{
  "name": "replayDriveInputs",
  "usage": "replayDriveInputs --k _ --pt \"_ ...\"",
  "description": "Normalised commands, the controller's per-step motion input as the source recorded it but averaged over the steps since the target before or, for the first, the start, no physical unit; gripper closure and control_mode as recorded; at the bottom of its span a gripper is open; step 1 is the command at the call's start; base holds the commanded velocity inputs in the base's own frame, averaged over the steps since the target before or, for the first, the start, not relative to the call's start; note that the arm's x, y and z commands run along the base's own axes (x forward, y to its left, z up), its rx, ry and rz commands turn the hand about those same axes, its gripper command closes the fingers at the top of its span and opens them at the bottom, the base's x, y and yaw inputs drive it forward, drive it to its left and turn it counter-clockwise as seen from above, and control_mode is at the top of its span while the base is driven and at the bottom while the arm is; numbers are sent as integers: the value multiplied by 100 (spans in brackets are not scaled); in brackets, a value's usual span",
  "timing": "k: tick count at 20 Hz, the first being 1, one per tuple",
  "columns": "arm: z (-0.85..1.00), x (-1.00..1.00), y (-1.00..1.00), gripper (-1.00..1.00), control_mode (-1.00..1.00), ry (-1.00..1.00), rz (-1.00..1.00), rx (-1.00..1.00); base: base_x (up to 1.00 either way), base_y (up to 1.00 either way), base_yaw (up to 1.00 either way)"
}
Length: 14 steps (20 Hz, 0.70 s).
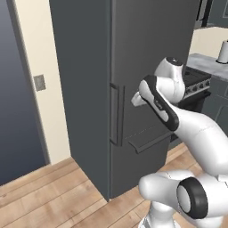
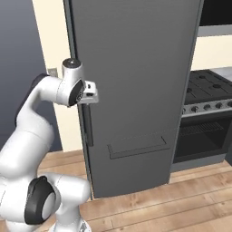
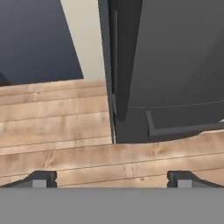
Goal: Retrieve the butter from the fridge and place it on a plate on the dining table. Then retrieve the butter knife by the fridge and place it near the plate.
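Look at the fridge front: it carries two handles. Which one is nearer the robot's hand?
The long vertical bar handle at the left edge of the fridge. The hand hangs open beside it, while the horizontal drawer handle sits lower, near the floor.

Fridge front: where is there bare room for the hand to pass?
Free: the gap between the open gripper and the shut fridge, and the wood floor left of it. Tight: the bar handle against the door edge.

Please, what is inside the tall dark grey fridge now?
The tall dark grey fridge has its door shut, so its inside is covered. The long vertical dark bar handle and the closed front can be seen.
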Motion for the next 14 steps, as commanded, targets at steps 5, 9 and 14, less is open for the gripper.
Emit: replayDriveInputs --k 5,9,14 --pt "-5 76 20 -100 -100 -7 3 -1 0 0 0" --pt "-23 63 26 -100 -100 -7 0 0 0 0 0" --pt "-40 48 3 -100 -100 -23 0 0 0 0 0"
